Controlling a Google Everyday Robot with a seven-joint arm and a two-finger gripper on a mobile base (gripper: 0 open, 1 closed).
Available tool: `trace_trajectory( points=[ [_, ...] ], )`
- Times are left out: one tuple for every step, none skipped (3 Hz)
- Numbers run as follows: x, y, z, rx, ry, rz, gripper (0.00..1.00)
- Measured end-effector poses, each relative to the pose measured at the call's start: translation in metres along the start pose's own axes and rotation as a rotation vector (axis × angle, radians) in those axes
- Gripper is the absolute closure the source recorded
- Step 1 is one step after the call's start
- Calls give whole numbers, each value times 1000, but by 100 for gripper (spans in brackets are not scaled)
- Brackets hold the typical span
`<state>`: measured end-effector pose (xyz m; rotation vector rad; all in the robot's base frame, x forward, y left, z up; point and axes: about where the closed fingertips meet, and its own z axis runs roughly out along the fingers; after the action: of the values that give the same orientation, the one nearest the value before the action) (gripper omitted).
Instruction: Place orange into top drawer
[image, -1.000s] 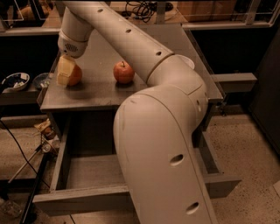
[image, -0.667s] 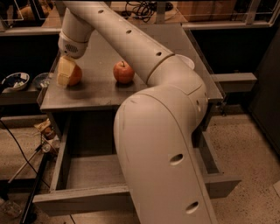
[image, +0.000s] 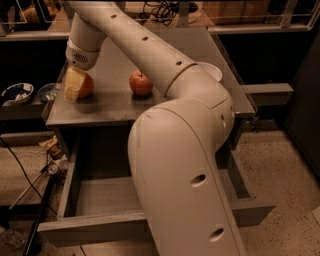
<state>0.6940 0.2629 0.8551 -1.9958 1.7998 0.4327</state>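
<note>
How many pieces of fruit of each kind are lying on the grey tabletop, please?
Orange: 1, at the gripper, near the left edge of the tabletop
Red apple: 1, apart from the gripper
Total: 2

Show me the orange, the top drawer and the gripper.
orange (image: 87, 86), camera view: its exposed right side.
top drawer (image: 100, 196), camera view: bare floor of the open drawer.
gripper (image: 74, 86), camera view: its pale end, against the orange.

Dim, warm light falls on a grey table (image: 111, 104) standing on speckled floor (image: 285, 160). At left, a dark shelf (image: 22, 110) holds two bowls (image: 17, 93).
</note>
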Motion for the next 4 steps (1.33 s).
trace_trajectory(
  points=[
    [2,1,6,-10,5,3,0],
    [5,2,11,-18,15,10,0],
    [5,2,11,-18,15,10,15],
    [5,2,11,-18,15,10,39]
  ],
)
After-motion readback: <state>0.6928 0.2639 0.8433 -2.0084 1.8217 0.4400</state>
